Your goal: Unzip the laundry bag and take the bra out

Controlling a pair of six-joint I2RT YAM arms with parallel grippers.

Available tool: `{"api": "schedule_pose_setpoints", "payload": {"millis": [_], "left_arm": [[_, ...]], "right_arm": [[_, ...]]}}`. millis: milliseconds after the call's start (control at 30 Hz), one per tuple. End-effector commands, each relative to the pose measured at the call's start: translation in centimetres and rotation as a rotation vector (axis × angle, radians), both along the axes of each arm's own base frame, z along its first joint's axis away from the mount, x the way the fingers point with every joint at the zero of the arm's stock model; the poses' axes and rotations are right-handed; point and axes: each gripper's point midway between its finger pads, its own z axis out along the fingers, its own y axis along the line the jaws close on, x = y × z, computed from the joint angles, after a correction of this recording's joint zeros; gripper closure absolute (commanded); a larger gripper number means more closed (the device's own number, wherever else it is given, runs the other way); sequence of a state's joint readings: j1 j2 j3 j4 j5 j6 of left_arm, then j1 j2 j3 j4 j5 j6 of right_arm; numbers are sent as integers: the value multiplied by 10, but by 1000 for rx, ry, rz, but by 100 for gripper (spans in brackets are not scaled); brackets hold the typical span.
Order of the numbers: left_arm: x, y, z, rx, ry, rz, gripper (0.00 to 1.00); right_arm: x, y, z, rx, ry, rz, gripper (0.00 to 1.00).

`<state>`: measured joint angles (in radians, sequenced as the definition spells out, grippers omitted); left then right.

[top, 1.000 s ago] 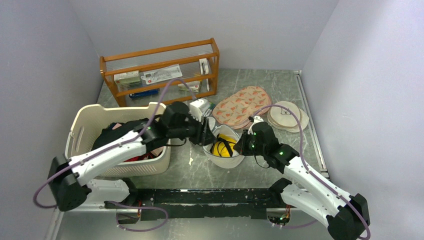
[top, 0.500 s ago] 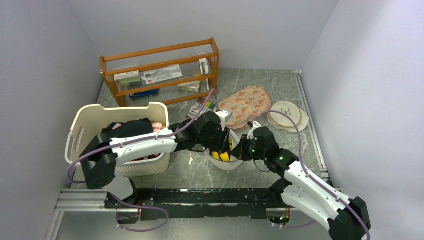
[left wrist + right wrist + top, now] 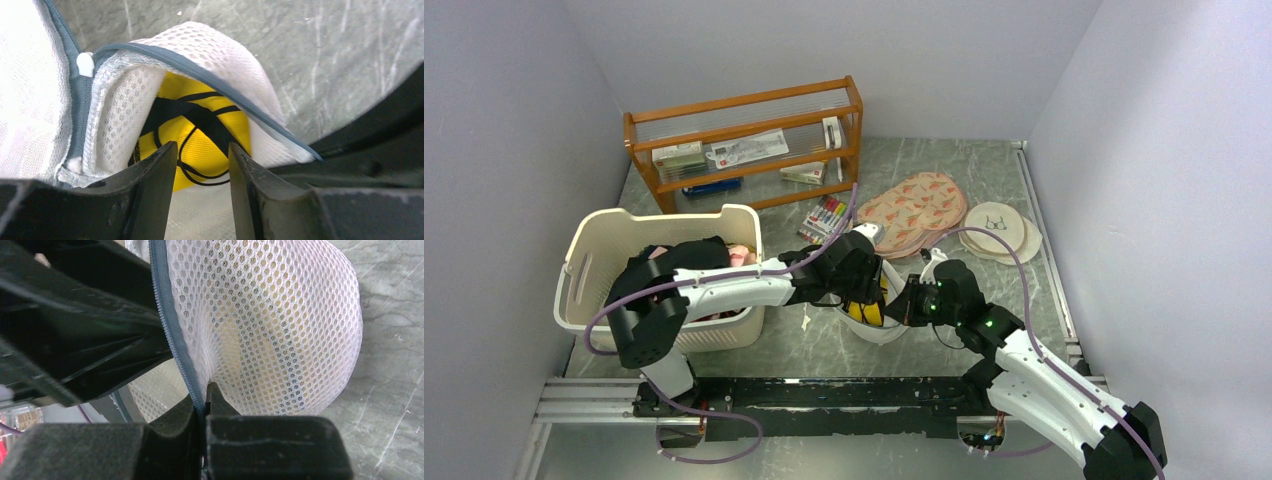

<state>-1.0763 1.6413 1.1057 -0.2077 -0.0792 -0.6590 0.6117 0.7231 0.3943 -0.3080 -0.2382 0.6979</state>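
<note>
The white mesh laundry bag (image 3: 886, 328) lies open at the table's middle, its grey zipper band (image 3: 210, 80) gaping. The yellow bra with black straps (image 3: 200, 137) sits inside the opening and shows in the top view (image 3: 867, 308). My left gripper (image 3: 200, 155) is open at the bag's mouth, its fingers either side of the bra, not touching closed on it; it also shows in the top view (image 3: 871, 291). My right gripper (image 3: 202, 402) is shut on the bag's zipper rim (image 3: 172, 335) and holds the mesh side (image 3: 270, 325); in the top view it sits right of the bag (image 3: 907, 305).
A cream laundry basket (image 3: 594, 250) with dark and pink clothes stands at the left. A wooden shelf (image 3: 744, 140) is at the back. Salmon patterned pads (image 3: 914, 212), cream discs (image 3: 999, 228) and a marker pack (image 3: 827, 215) lie behind the bag.
My left arm has come down, and its gripper now sits at the bag's open mouth over the bra. My right gripper keeps its hold on the rim.
</note>
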Motion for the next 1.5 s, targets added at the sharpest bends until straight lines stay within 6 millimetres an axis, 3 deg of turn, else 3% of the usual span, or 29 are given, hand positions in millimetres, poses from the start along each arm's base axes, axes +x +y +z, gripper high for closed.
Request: {"api": "schedule_pose_setpoints", "payload": {"millis": [0,300,433,533,767,867,900,1167,1467], "left_arm": [[17,-12,0,-12,-41,68,46],[32,-12,-15,45,-67,127,27],[34,-20,-23,65,-59,97,27],[38,-26,-26,75,-77,83,38],[41,-30,-15,88,-110,37,75],[34,-30,1,47,-116,2,92],[31,-30,4,35,-117,-12,93],[1,-22,54,-100,-145,-156,93],[-18,-10,145,-293,-284,-240,93]], "right_arm": [[2,0,7,6,-30,6,100],[4,-2,8,-11,-49,2,100],[5,-4,6,-23,-50,2,100],[5,-4,5,-28,-51,4,100],[7,-8,0,-57,-44,-11,100],[8,-9,-1,-62,-45,-21,100],[9,-9,-1,-64,-45,-24,100],[21,-15,0,-100,-68,-78,100],[22,-19,-3,-102,-56,-114,100]]}}
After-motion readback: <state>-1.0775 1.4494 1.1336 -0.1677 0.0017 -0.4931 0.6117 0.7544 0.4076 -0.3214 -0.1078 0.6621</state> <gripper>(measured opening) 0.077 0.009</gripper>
